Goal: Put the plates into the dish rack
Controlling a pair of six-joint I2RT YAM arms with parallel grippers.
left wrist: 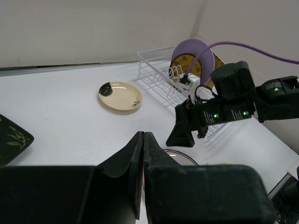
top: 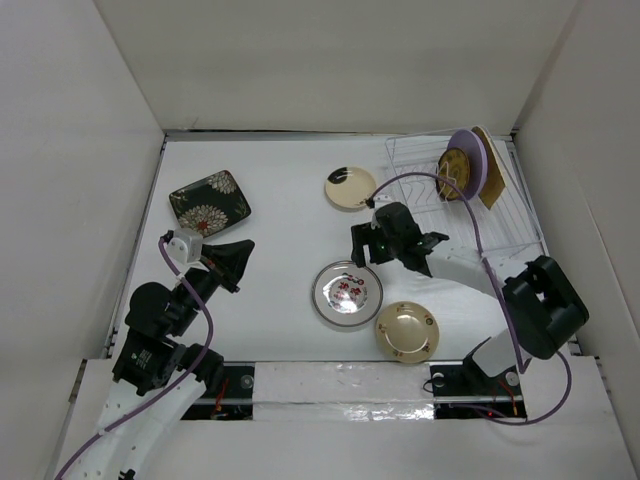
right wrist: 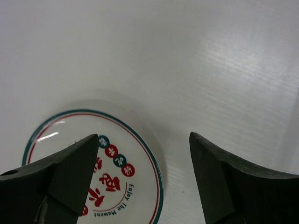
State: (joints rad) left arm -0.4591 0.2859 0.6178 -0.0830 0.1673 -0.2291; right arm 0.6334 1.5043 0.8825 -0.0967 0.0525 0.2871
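Standing in the dish rack point(top: 515, 228): a lilac plate point(top: 472, 158) on edge among the tines, an olive-tan round plate point(top: 452, 172) against its left face, and a yellow-brown plate point(top: 491, 175) leaning at its right side.
Rack position: far right corner of the white bench point(top: 280, 250).
Black floral plate point(top: 210, 200): flat on the bench, far left, well apart from the rack.
Cream plate with dark mark point(top: 350, 187): flat, just left of the rack.
Red-patterned plate point(top: 346, 292): flat, mid-bench, white with a green-and-red rim line and red characters.
Pale tan plate point(top: 406, 331): flat, just beside the red-patterned plate, on its near right.
Right hand point(right wrist: 144, 142): fingers wide apart with nothing between them. It hovers between the cream plate and the red-patterned plate. In the wrist view one finger overlaps the patterned plate's edge and the other is over bare bench. There is no contact with the plate.
Left hand point(left wrist: 143, 136): fingers pressed together, gripping nothing, raised over the left part of the bench just on the near side of the black floral plate.
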